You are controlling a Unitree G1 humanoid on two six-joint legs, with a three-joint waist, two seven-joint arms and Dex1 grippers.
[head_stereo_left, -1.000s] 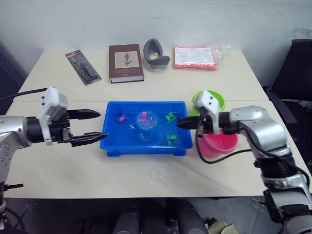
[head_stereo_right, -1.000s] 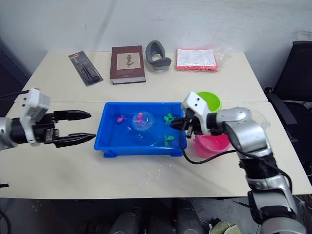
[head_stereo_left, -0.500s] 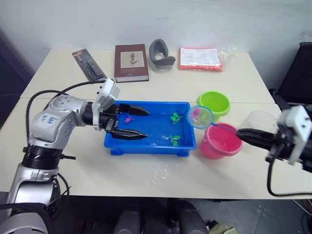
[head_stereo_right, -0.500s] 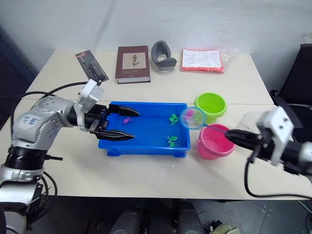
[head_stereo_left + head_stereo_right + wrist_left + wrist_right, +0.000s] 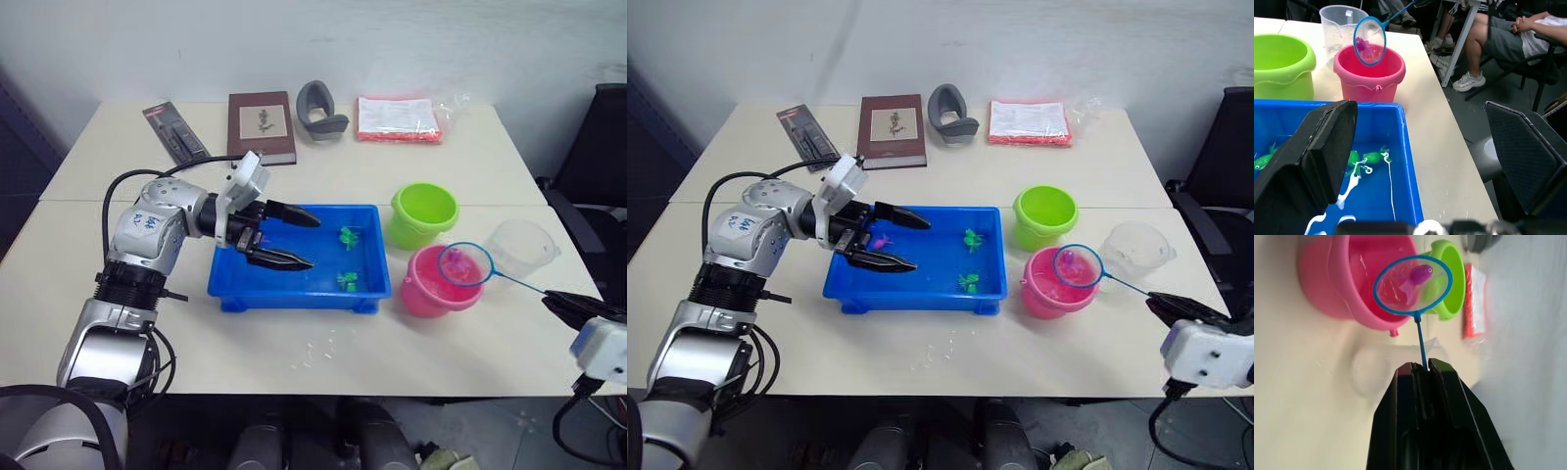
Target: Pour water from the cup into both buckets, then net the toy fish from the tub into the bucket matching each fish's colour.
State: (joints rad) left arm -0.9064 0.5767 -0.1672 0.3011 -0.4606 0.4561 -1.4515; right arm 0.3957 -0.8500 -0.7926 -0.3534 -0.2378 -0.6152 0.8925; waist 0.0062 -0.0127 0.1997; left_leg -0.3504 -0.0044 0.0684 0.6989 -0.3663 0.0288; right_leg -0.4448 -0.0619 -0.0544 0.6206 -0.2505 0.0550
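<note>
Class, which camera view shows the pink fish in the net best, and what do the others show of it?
The right wrist view: the pink fish lies large in the net, held by the right tool. Both eye views show it as a small pink blob above the pink bucket. The left wrist view shows it small and far.

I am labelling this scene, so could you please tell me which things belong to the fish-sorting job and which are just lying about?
Job:
bright-blue plastic tub
lime-green bucket
hot-pink bucket
clear plastic cup
blue-rimmed net
pink toy fish
green toy fish

Lying about:
brown book
grey curved holder
red packet
black blister pack
</note>
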